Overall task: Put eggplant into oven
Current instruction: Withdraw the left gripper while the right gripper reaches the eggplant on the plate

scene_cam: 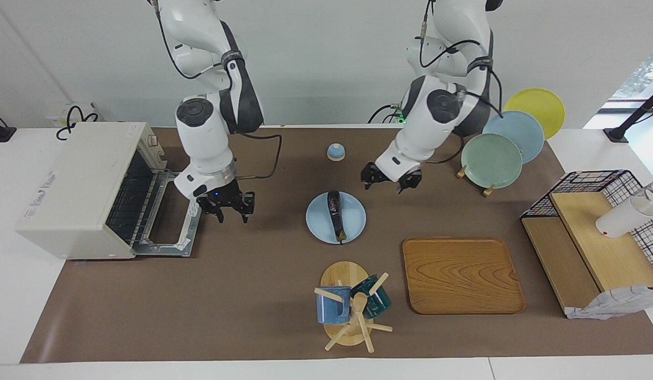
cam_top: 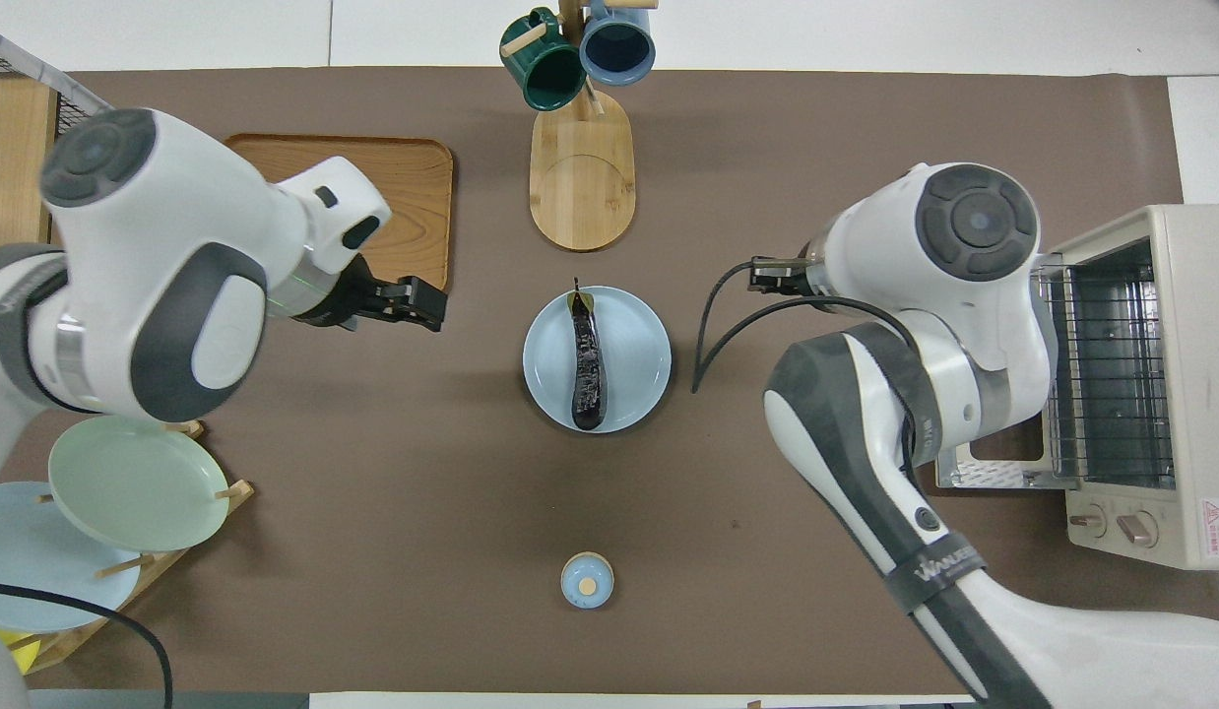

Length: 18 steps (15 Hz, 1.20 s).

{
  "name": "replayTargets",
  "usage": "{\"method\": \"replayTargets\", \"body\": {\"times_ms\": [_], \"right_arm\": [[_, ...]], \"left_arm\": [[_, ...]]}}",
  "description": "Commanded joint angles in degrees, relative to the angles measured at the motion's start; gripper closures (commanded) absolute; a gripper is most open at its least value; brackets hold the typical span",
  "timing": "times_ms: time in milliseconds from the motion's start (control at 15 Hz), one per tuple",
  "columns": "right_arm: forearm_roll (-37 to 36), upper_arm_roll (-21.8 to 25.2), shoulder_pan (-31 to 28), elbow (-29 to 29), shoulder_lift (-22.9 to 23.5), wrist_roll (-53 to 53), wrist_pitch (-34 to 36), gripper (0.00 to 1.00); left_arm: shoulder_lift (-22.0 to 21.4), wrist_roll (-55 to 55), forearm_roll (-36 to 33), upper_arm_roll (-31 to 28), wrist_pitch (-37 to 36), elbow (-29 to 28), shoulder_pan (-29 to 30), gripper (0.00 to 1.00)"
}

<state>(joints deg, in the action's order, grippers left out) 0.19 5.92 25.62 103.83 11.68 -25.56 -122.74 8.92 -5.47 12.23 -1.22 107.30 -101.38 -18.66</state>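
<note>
One eggplant (scene_cam: 335,213) lies lengthwise on the pale blue plate (scene_cam: 317,224) at mid-table, glossy and near black, its brownish stem end pointing away from the robots; nothing grips it. Your left gripper (scene_cam: 391,181) hangs over bare mat between that plate and the plate rack (scene_cam: 485,187), fingers spread and empty. Your right gripper (scene_cam: 225,206) hangs just in front of the oven (scene_cam: 73,187), over the mat beside the lowered door (scene_cam: 185,232); you can see it carries nothing, and its fingers are parted. Oven: boxy, off-white metal, door dropped flat toward the middle of the table, wire shelf (cam_top: 1112,384) showing inside, nothing on it that you can make out, two knobs (cam_top: 1112,523) on the end nearest the robots. Rack at the left arm's end holds three round matte plates on edge: green, blue, yellow. Wooden tray (scene_cam: 462,275), rounded corners, strong grain, holds nothing. Mug stand (scene_cam: 343,306) on an oval wooden base carries a blue mug (scene_cam: 332,305) and a dark green mug (scene_cam: 373,296) on pegs. Small blue domed lid (scene_cam: 335,151) sits near the robots. Black wire basket (scene_cam: 595,184) with wood shelves stands at the left arm's end, a white cup (scene_cam: 622,217) lying tilted on its top board. Brown mat (scene_cam: 252,295) covers the table.
</note>
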Motion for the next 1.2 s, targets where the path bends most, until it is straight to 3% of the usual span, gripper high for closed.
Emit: {"method": "replayTargets", "body": {"times_ms": [0,133,267,333,800,1133], "right_arm": [[0.33,0.23,2.76,-10.64,5.54,-5.19,3.56,0.33],[-0.62,0.40,8.97,-16.25,11.67,-12.80,4.08,0.33],[-2.28,0.32,11.19,-27.57,20.45,-18.71,6.53,0.33],[-3.25,0.23,11.55,-30.15,22.84,-20.04,6.20,0.33],[-5.36,0.23,22.88,-29.38,26.47,-24.80,-1.10,0.30],[-10.10,0.23,23.68,-23.06,26.90,-24.71,-3.74,0.45]], "left_arm": [[0.31,5.97,-3.52,0.69,-2.97,3.02,5.19,0.00],[0.31,8.10,-5.80,0.69,-3.06,4.34,8.01,0.00],[0.31,8.20,-6.08,0.69,-3.76,5.66,10.39,0.00],[0.31,8.11,-6.25,0.61,-4.63,6.53,11.35,0.00],[-3.19,8.11,-10.11,-0.80,-12.01,10.23,12.94,0.00],[-6.18,7.93,-12.31,-0.54,-16.15,10.15,12.86,0.00]]}}
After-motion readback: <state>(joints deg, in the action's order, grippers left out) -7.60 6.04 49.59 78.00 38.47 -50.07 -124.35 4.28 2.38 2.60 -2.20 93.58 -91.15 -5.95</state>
